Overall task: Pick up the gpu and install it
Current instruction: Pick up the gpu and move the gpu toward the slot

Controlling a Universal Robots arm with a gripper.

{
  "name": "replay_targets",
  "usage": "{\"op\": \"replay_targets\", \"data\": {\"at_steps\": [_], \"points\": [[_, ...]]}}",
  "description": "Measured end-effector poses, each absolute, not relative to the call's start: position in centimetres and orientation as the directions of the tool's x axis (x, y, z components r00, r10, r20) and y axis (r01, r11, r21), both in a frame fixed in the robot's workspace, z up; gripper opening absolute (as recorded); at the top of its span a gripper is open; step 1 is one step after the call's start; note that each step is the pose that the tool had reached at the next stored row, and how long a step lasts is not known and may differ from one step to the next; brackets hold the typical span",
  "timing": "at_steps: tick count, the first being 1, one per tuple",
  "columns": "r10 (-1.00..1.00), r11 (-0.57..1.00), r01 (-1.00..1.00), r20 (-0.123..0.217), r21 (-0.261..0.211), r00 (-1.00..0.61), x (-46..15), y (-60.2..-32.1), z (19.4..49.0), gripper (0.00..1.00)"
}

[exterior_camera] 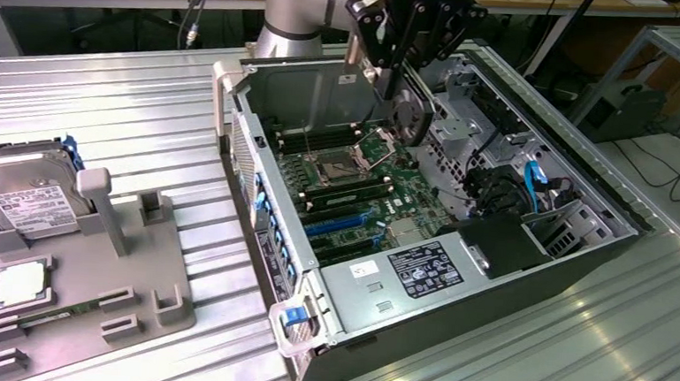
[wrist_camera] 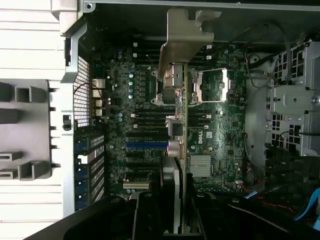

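— While the pincer (exterior_camera: pixel 392 70) hangs over the open computer case (exterior_camera: pixel 451 317), where is the gpu (exterior_camera: pixel 410 115)?

— Between the pincer's jaws, which are clamped on its upper part. The black card hangs upright, on edge, above the motherboard (exterior_camera: pixel 352 191) and not seated in any slot.

— How does the wrist view show the same card?

— Edge-on. The gpu (wrist_camera: pixel 184 125) appears as a thin strip crossing the motherboard (wrist_camera: pixel 220 140), with its silver bracket (wrist_camera: pixel 187 40) at the end farthest from the pincer (wrist_camera: pixel 175 222). A blue slot (wrist_camera: pixel 147 145) lies on the board just beside the strip. The processor socket (wrist_camera: pixel 220 85) sits on the strip's other side.

— What lies outside the case?

— At the exterior view's left, a grey holder (exterior_camera: pixel 87 264) rests on the ribbed metal desk (exterior_camera: pixel 121 97). A silver hard drive (exterior_camera: pixel 21 198) with a white label leans in the holder. A small square CPU chip (exterior_camera: pixel 22 282) lies flat nearer the holder's front. Both are well apart from the pincer.
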State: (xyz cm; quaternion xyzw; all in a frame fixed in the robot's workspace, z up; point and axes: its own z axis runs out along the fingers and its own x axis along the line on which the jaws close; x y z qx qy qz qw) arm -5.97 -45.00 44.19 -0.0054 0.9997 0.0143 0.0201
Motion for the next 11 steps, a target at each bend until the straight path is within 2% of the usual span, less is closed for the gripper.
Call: {"op": "replay_targets", "data": {"at_steps": [11], "points": [[-0.009, 1.0, -0.01, -0.037, 0.028, -0.999, -2.7, -45.0, 44.1, 0.29]]}}
